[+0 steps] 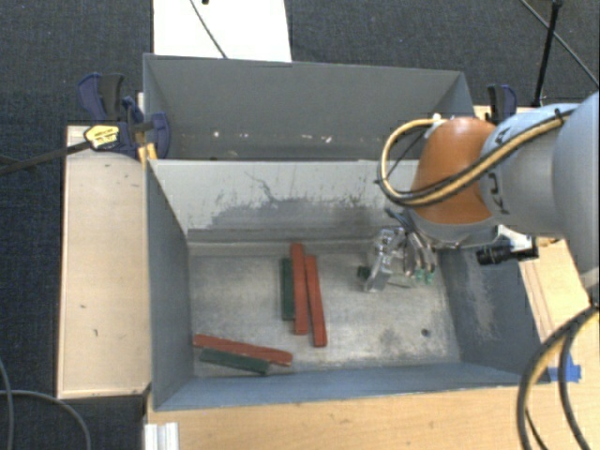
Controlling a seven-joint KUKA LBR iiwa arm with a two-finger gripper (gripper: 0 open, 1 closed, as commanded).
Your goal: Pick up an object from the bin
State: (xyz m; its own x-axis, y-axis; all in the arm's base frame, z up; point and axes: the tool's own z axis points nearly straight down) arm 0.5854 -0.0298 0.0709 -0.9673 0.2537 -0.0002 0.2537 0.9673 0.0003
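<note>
5 sticks lie on the floor of the bin (167, 279), in 2 groups. 3 of them sit side by side near the middle, each running from the back wall toward the front. The green stick (286, 291) is on the left, and the mid red stick (299, 289) touches it. The right red stick (315, 306) touches that one in turn and is set slightly nearer the front. The other 2 lie in the front-left corner, almost crosswise to the first group. There the corner red stick (242, 350) rests partly over the corner green stick (232, 363).

The gripper (384, 272) hangs low inside the bin, right of the middle group and toward the back wall, at a dark green piece whose end shows at its left side. The nearest thing to it is that dark green piece; the right red stick is close by but apart from it, with a strip of floor between them. Whether the gripper is open or closed cannot be told, because its metal parts run together from this angle. Nor is it clear whether it touches the floor.

Just above the gripper sits the orange cover (455, 172), with cables (401, 162) looping round its left side. The arm (553, 167) reaches in across the right rim.
</note>
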